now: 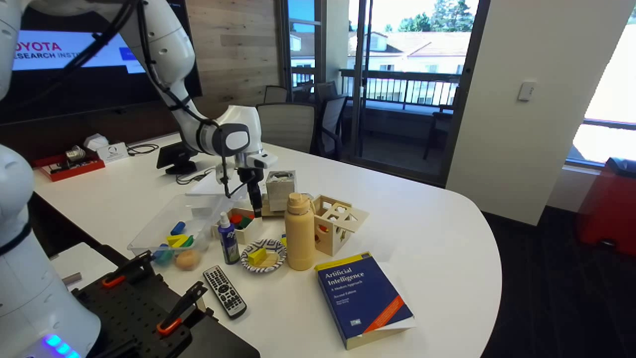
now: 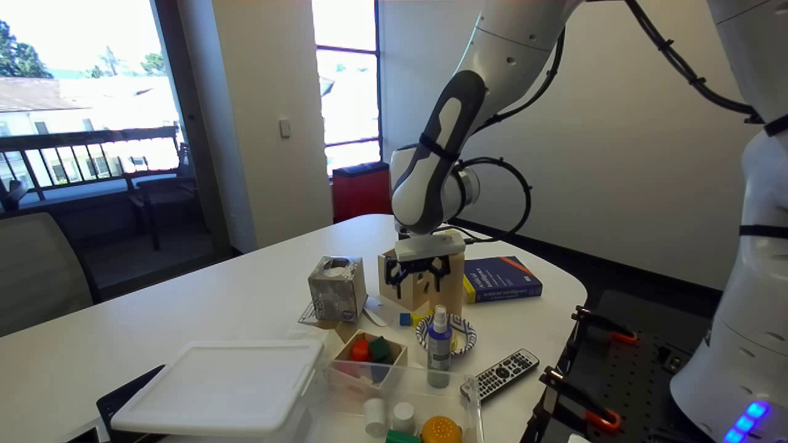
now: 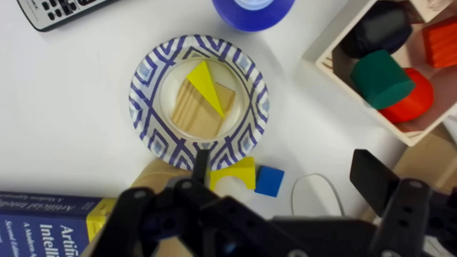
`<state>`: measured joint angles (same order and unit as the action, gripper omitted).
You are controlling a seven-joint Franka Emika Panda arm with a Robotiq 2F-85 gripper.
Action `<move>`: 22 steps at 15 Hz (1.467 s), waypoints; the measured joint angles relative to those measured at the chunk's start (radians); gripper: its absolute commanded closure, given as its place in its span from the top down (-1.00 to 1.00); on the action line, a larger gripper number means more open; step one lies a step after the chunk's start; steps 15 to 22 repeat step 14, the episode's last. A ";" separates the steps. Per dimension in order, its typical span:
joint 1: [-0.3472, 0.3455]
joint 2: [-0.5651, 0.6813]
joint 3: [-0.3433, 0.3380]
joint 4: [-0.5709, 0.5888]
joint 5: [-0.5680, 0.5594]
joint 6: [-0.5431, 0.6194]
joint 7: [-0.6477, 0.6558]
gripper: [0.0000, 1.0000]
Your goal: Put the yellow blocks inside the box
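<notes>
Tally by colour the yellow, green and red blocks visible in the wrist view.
Yellow: 2 (wedge in the bowl, arch outside it)
Green: 1 (stubby block in the small wooden box)
Red: 2 (round block, ridged block, same box)
Total: 5

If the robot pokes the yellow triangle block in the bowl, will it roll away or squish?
Probably neither: the yellow triangular block looks stiff, with straight edges, and its flat faces should make it slide rather than roll. It overlaps the wooden block in the wrist view, so a poke might tip it, though the patterned bowl may catch it.
</notes>
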<state>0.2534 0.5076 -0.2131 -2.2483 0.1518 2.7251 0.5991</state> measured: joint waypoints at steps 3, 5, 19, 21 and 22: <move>0.001 -0.114 0.014 -0.002 -0.053 -0.086 -0.019 1.00; 0.001 -0.198 0.020 0.000 -0.117 -0.177 -0.019 1.00; -0.087 -0.397 0.146 0.033 -0.193 -0.442 -0.068 1.00; -0.087 -0.397 0.146 0.033 -0.193 -0.442 -0.068 1.00; -0.087 -0.397 0.146 0.033 -0.193 -0.442 -0.068 1.00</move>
